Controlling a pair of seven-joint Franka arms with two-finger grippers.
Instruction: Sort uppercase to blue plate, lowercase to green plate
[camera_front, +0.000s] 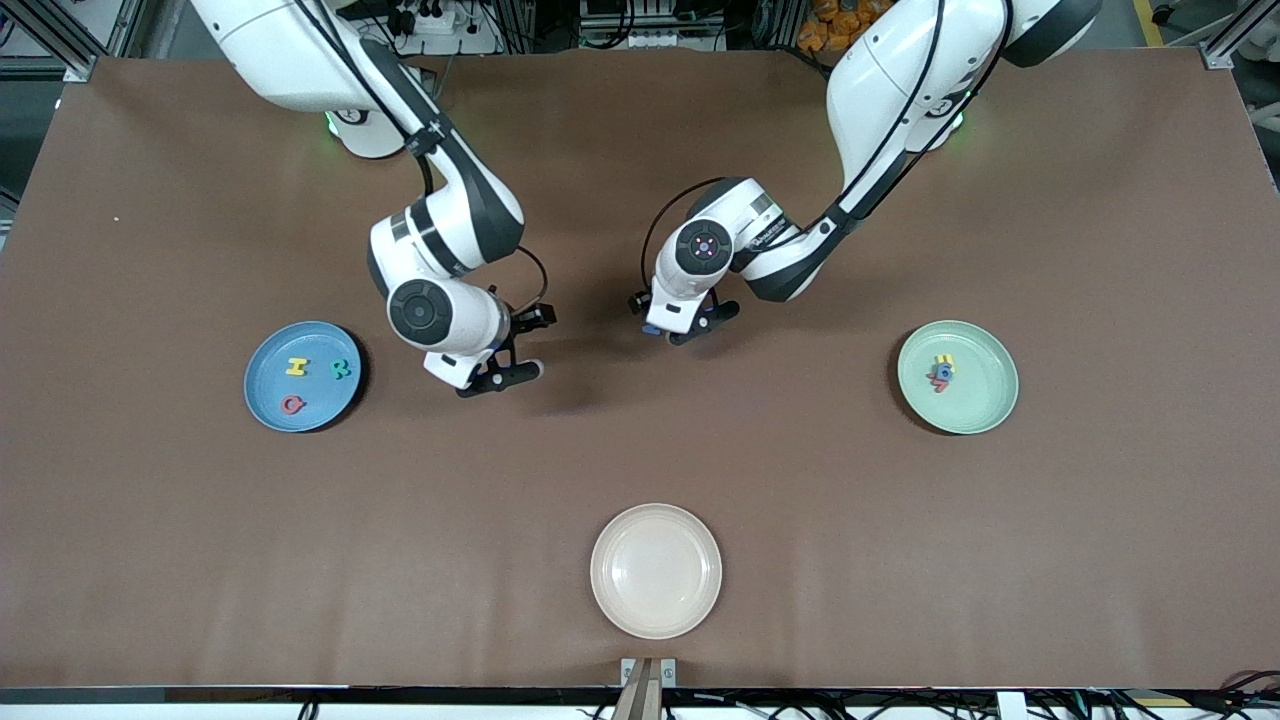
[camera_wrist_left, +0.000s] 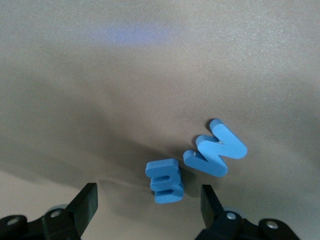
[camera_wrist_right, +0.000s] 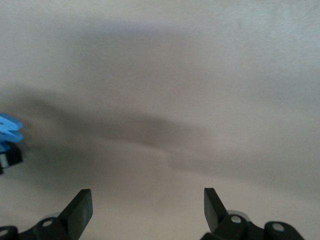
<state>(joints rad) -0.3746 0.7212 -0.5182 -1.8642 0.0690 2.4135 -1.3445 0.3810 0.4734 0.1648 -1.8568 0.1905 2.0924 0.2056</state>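
Brown tabletop, mid-table: blue W and blue E-like piece lie side by side under the left gripper, fingers wide. Light, squashy foam; pinch across edges. Right gripper moves nearby, fingers wide and empty.

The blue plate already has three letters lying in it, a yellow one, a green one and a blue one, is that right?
Nearly. The blue plate does hold three letters, but the third is red, not blue, beside the yellow one and the green one. The front view shows it.
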